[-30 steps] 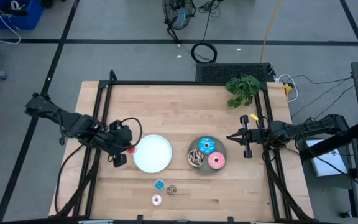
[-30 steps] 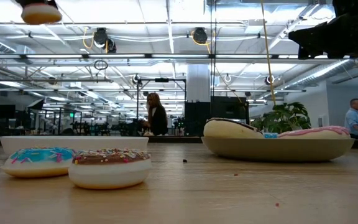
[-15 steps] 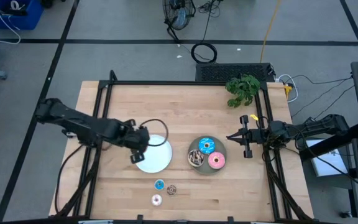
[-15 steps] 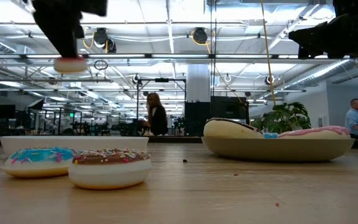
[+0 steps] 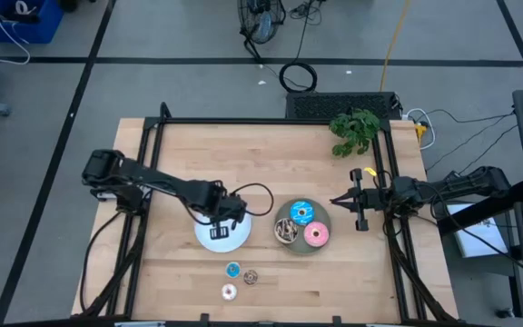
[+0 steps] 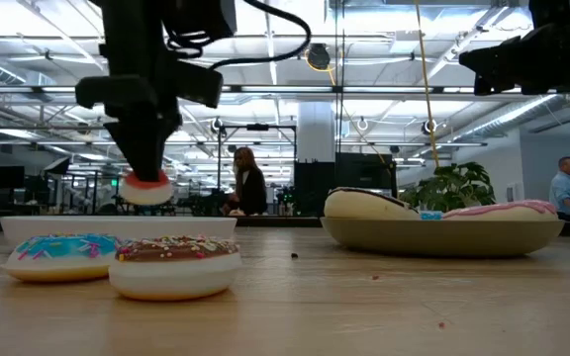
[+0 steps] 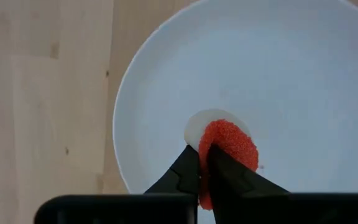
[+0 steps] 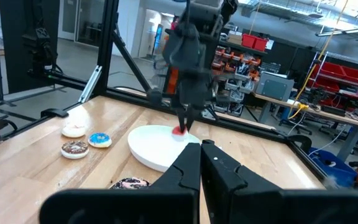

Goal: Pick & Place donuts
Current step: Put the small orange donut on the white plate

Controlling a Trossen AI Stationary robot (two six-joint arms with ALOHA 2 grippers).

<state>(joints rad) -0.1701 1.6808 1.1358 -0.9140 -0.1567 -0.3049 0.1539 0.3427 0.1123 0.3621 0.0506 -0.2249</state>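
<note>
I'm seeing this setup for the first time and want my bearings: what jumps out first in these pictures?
The left gripper hangs over the white plate in the middle of the table, shut on a tiny red donut. Beside it to the right, a grey plate holds three larger donuts, the pink one brightest. Three tiny donuts lie on the bare wood near the front edge, while the right gripper waits shut beside the grey plate.
</note>
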